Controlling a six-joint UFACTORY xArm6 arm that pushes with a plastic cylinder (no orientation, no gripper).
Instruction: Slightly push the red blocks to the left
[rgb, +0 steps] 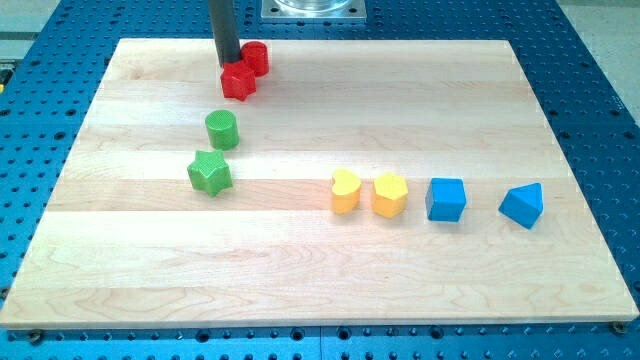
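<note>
My tip (229, 66) sits left of the red star block (238, 83) and red cylinder block (256, 57) near the wooden counter's (300, 260) top edge; it should circle right, then nudge gently. No pincer fitted.

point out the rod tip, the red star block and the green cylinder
my tip (230, 65): camera view, very lower end of the dark rod.
red star block (239, 84): camera view, its top face.
green cylinder (222, 124): camera view, its round top face.

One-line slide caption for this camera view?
My tip touches the red star block and red cylinder near the wooden board's top-left.
</note>
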